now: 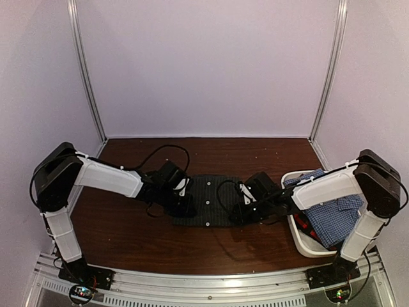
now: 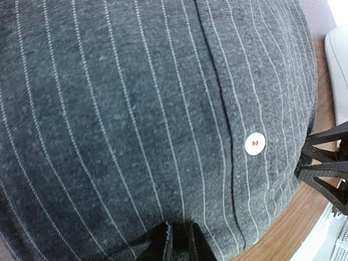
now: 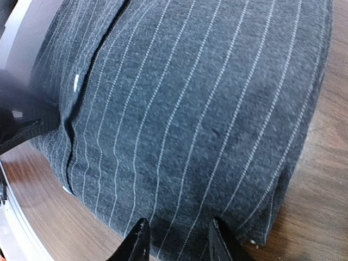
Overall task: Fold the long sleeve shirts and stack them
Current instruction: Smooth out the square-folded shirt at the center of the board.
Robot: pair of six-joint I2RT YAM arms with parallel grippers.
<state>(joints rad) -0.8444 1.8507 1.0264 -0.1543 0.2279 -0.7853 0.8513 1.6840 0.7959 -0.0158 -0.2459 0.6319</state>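
L hand (image 2: 178, 243): tips nearly together, resting on edge of black pinstriped button-up shirt (image 1: 208, 198). R hand (image 3: 179, 242): tips apart, resting on shirt's opposite edge. Shirt lies folded at frame centre on brown wooden bench (image 1: 160, 246). At right, white plastic tub (image 1: 299, 238) holds blue-white check shirt (image 1: 339, 214).

The dark brown wooden table (image 1: 128, 236) carries a black pinstriped shirt (image 1: 208, 199), folded and lying flat near its middle with the buttoned front facing up. A white tub (image 1: 305, 246) stands on the table's right side.
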